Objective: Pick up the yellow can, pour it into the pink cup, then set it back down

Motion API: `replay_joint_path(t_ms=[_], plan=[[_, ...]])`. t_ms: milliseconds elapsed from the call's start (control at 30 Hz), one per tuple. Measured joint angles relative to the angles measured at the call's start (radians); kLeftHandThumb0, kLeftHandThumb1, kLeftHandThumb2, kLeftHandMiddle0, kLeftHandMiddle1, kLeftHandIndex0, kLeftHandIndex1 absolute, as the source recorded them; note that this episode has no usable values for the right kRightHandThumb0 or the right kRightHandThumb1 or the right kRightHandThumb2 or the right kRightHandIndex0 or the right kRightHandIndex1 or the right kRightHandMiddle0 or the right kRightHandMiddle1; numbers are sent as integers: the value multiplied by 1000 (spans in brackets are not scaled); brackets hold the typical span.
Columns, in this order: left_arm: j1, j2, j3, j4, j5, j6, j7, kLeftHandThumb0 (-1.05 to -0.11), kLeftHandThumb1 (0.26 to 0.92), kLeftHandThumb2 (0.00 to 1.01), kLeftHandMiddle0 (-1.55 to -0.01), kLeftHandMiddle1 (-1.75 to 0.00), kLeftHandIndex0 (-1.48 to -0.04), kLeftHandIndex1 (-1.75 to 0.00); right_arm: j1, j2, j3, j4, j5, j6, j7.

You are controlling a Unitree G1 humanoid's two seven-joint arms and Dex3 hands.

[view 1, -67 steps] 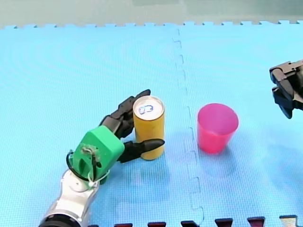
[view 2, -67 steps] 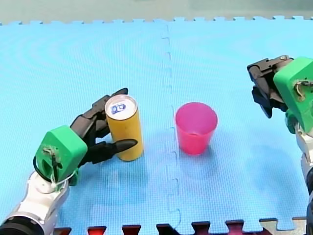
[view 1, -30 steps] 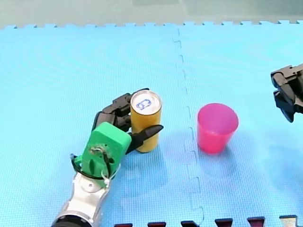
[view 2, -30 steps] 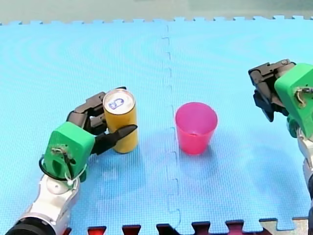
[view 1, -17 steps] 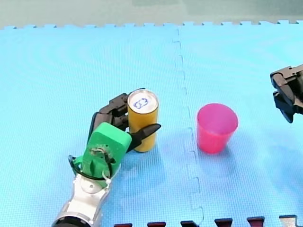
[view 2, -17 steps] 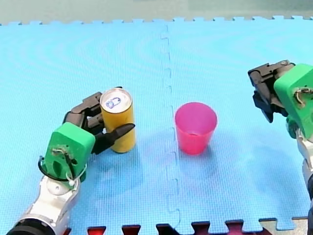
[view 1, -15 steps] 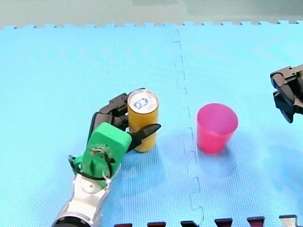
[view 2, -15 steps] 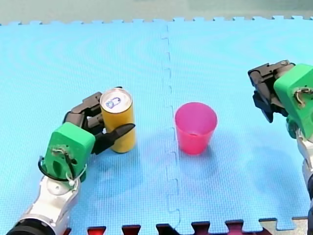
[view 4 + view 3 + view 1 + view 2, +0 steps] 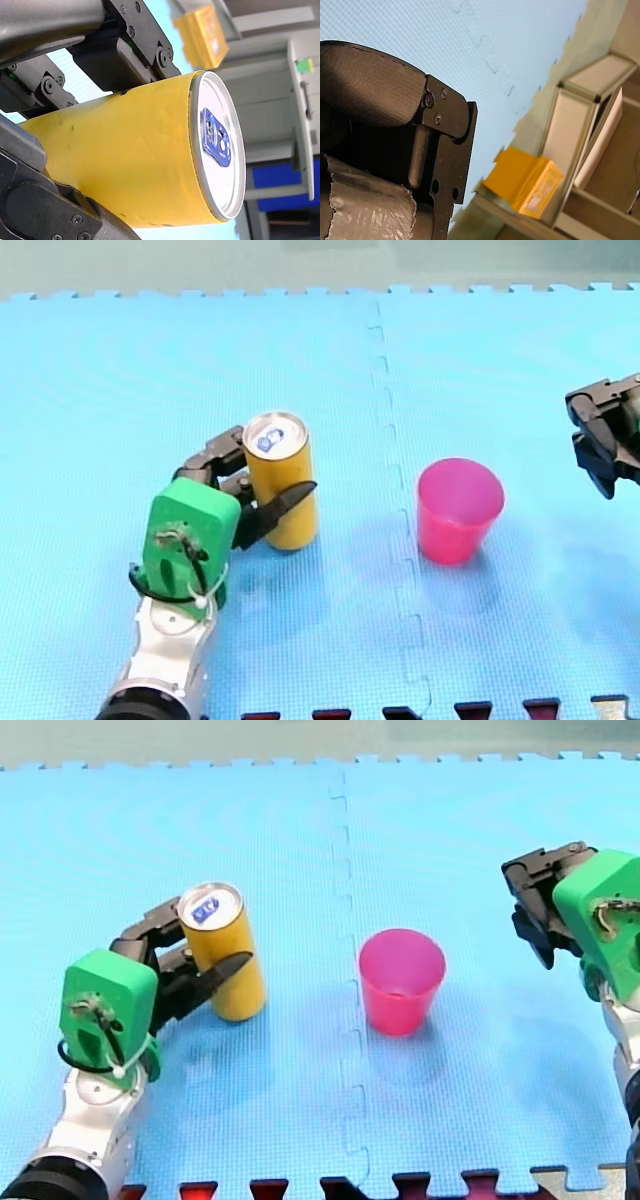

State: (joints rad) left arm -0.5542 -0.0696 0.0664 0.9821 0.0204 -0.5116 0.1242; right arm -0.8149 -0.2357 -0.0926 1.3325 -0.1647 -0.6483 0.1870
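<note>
Yellow cylindrical can [image 9: 282,495], tight inside left robot hand [image 9: 212,512]; empty right robot hand [image 9: 545,912] rightward.

The can [image 9: 280,495] is being gripped, slightly tilted, by the fingers of the left hand [image 9: 215,508] over the left part of the mat [image 9: 450,360]. The cup [image 9: 458,510] is being borne upright by the mat to the can's right, well apart from it, and the right hand [image 9: 605,435] is being held farther right, behind the cup.

Yellow can [image 9: 280,495] slightly tilted, pink cup [image 9: 458,510] upright, apart

Nothing is readable on the yellow can [image 9: 125,155] or, seemingly, the yellow box [image 9: 525,187].
</note>
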Motion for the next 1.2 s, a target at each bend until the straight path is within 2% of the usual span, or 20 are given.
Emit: replay_joint_path(t_ms=[100,267,733,1033,1200], plan=[[-13,1,-7,-41,18,17,20,-389,788,0,-1310,-37,-1197,-13,-1,2,6,0,-4,0,-9],[-27,6,-22,-42,50,21,45,-391,787,0,-1319,-33,-1201,-9,-1,6,14,0,-10,0,-17],[-37,11,-33,-56,69,61,76,-397,786,0,-1335,-22,-1209,-4,2,8,19,-1,-11,-1,-20],[-42,16,-76,-68,156,130,166,-396,786,1,-1334,-14,-1208,-1,4,10,24,-1,-13,-1,-25],[-74,15,-86,-44,169,167,177,-397,789,1,-1332,-10,-1210,-2,5,11,25,-1,-13,-1,-26]])
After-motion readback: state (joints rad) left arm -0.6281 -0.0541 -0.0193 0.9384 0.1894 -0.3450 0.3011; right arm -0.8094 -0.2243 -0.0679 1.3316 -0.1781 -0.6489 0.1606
